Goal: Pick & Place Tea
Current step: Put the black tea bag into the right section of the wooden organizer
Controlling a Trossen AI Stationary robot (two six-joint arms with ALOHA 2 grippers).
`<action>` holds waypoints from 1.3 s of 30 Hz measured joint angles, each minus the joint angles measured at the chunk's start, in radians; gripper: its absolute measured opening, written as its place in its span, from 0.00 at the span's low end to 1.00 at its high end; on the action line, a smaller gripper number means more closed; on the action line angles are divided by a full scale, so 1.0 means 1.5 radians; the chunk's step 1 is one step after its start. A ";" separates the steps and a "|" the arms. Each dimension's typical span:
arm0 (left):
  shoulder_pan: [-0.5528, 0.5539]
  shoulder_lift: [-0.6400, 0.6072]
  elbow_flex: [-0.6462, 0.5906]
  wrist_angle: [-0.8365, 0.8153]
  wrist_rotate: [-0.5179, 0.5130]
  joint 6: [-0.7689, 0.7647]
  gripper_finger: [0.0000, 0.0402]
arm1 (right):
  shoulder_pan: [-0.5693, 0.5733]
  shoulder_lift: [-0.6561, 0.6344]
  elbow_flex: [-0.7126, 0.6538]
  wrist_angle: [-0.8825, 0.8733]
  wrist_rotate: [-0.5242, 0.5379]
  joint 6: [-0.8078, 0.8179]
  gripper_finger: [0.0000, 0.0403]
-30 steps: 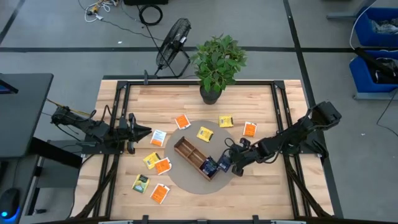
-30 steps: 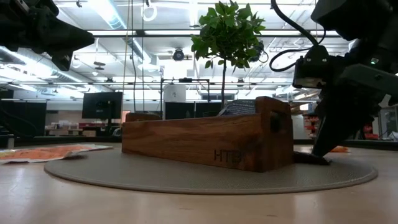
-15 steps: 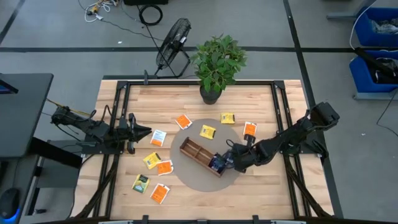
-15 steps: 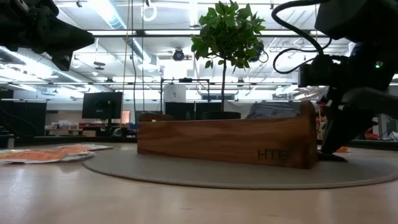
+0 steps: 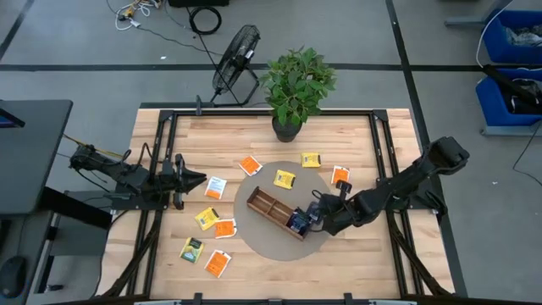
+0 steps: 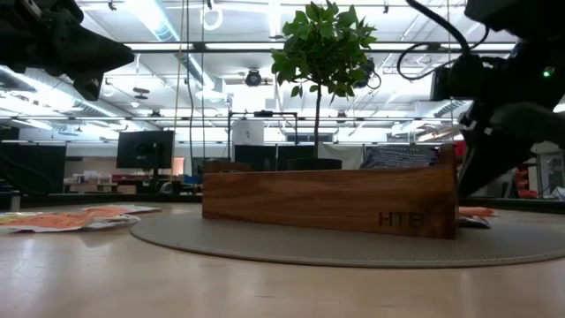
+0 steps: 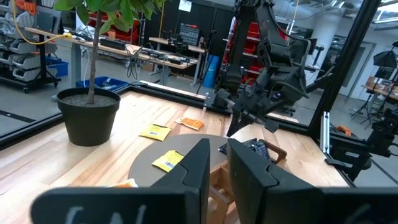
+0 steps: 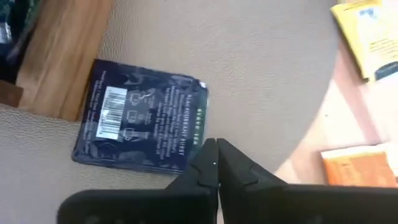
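The wooden tray (image 5: 276,213) lies on the round grey mat (image 5: 254,241) in the middle of the desk (image 5: 356,135), and everything below is placed from that tray. From above, its end toward the right arm holds dark blue sachets (image 5: 296,223), but how many cannot be made out, and the right hand (image 5: 317,218) covers part of that end. The compartments toward the other end look bare. In the low view the tray's side wall (image 6: 327,200) hides all the compartments; only a dark striped edge (image 6: 399,156) pokes above the rim.

The right hand sits just beside the filled end of the tray, its fingers (image 8: 214,163) pressed together with nothing between them. Just past the fingertips a dark blue sachet (image 8: 142,124) lies flat on the mat against the tray's outer wall (image 8: 59,56); whether the fingertips touch it cannot be told.

The left hand (image 5: 196,180) hangs well away from the tray, over the desk's left part. Its fingers (image 7: 200,168) stand slightly apart with nothing seen between them.

The remaining tea is loose around the tray: a yellow sachet (image 5: 283,180) on the mat just behind it, another yellow (image 5: 310,160) and two orange ones (image 5: 248,165) (image 5: 340,176) farther back, a pale one with orange (image 5: 216,187), and toward the left front a yellow (image 5: 206,219), two orange (image 5: 223,227) (image 5: 218,263) and a yellow-green (image 5: 191,249).

A potted plant (image 5: 295,89) stands at the desk's far edge.
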 joint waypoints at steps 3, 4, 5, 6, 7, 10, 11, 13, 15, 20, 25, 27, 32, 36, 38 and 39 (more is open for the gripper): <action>0.000 0.000 0.000 0.000 -0.012 0.001 0.14 | 0.009 -0.020 -0.002 0.028 -0.015 -0.013 0.01; 0.000 0.000 0.000 0.000 -0.014 0.001 0.14 | 0.010 -0.023 -0.005 0.046 -0.025 -0.014 0.02; 0.000 0.000 0.000 0.000 -0.015 0.001 0.14 | 0.011 -0.023 -0.010 0.065 -0.039 -0.019 0.04; 0.000 0.000 0.000 0.000 -0.015 0.001 0.14 | 0.013 -0.023 -0.015 0.083 -0.053 -0.027 0.07; 0.000 0.000 0.000 0.000 -0.015 0.001 0.14 | 0.015 -0.023 -0.021 0.098 -0.060 -0.031 0.10; 0.000 0.000 0.000 -0.001 -0.015 0.001 0.14 | 0.025 -0.022 -0.042 0.145 -0.062 -0.026 0.22; 0.000 0.000 0.000 -0.001 -0.015 0.001 0.14 | 0.028 -0.022 -0.051 0.158 -0.062 -0.027 0.27; 0.000 0.000 0.000 -0.001 -0.015 -0.001 0.14 | 0.034 -0.022 -0.068 0.189 -0.066 -0.028 0.36; 0.000 0.000 0.000 -0.001 -0.015 -0.001 0.14 | 0.038 -0.022 -0.078 0.206 -0.068 -0.029 0.46; 0.000 0.000 0.000 -0.002 -0.015 -0.001 0.14 | 0.038 -0.022 -0.084 0.200 -0.052 -0.026 0.62; 0.000 0.000 0.000 -0.002 -0.015 -0.002 0.14 | 0.036 -0.022 -0.084 0.171 -0.022 -0.005 0.65; 0.000 0.000 0.000 -0.002 -0.015 -0.002 0.14 | 0.032 -0.020 -0.084 0.173 -0.026 0.002 0.66; 0.000 0.000 0.000 -0.002 -0.015 -0.001 0.14 | 0.029 -0.002 -0.094 0.196 -0.033 0.004 0.66; 0.000 0.000 0.000 -0.006 -0.015 -0.002 0.14 | 0.026 0.007 -0.114 0.242 -0.035 0.017 0.66; 0.000 0.000 0.000 -0.006 -0.015 -0.002 0.14 | 0.025 0.007 -0.120 0.246 -0.039 0.026 0.65; 0.000 0.000 0.000 -0.006 -0.015 -0.002 0.14 | 0.024 0.007 -0.122 0.246 -0.039 0.028 0.65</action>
